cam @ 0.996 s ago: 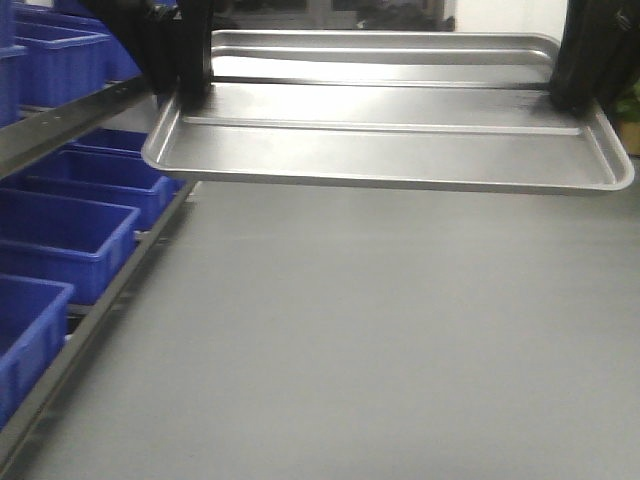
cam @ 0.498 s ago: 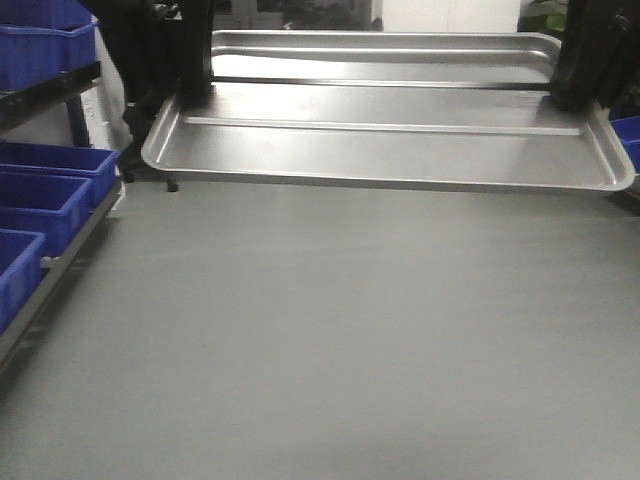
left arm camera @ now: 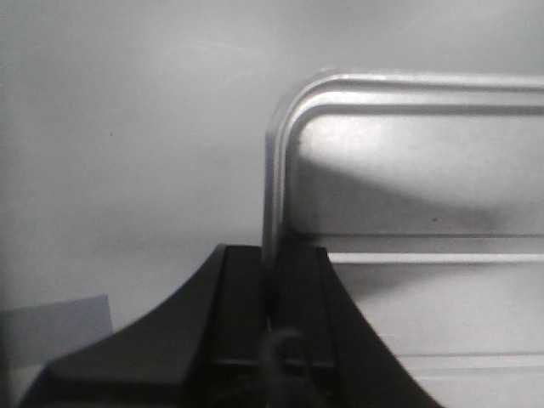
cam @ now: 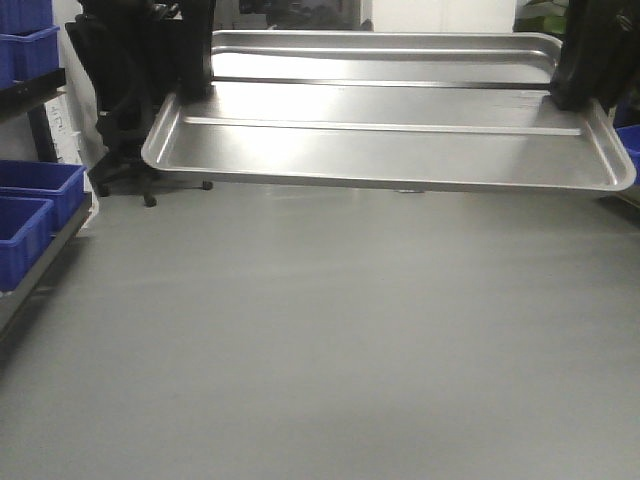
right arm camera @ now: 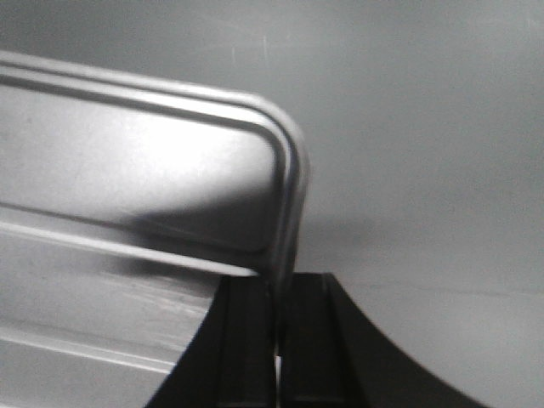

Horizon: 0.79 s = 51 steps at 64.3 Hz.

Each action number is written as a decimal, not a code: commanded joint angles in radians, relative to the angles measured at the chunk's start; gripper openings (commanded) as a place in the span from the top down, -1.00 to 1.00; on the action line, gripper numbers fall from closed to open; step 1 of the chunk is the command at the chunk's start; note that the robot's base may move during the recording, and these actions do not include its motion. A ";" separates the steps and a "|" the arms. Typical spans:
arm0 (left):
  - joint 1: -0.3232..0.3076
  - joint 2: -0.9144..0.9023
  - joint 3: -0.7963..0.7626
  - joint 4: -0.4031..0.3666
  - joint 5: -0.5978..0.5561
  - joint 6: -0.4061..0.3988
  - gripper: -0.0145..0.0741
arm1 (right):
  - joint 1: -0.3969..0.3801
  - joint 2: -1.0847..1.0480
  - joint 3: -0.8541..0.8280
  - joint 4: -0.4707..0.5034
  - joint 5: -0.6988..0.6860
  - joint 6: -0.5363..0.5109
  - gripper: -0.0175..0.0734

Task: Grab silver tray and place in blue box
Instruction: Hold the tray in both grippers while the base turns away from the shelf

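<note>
Jaws of the left pincer point(left arm camera: 272, 276) clamp one rim of the shiny stainless-steel rectangular tray point(cam: 390, 150); the right pincer point(right arm camera: 276, 297) clamps the opposite rim.

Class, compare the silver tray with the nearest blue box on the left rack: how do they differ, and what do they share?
The silver tray is shiny metal; the blue box is matt blue. The tray is shallow with a low flared rim; the box has deep walls. The tray hangs in the air, clamped at its ends by the left gripper and right gripper; the box sits on a rack. Both are rectangular and open-topped.
</note>
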 commanded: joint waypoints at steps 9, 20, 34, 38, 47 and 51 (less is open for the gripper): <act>-0.004 -0.046 -0.036 0.038 -0.026 0.003 0.89 | -0.001 -0.035 -0.033 -0.015 -0.027 -0.020 0.49; -0.004 -0.046 -0.036 0.038 -0.028 0.003 0.89 | -0.001 -0.035 -0.033 -0.015 -0.027 -0.020 0.49; -0.004 -0.046 -0.036 0.038 -0.030 0.003 0.89 | -0.001 -0.034 -0.033 -0.015 -0.028 -0.020 0.49; -0.004 -0.046 -0.036 0.038 -0.030 0.003 0.89 | -0.001 -0.034 -0.033 -0.015 -0.027 -0.020 0.49; -0.004 -0.046 -0.036 0.034 -0.030 0.003 0.89 | -0.001 -0.034 -0.033 -0.015 -0.028 -0.020 0.49; -0.004 -0.046 -0.036 0.034 -0.030 0.003 0.89 | -0.001 -0.034 -0.033 -0.015 -0.027 -0.020 0.49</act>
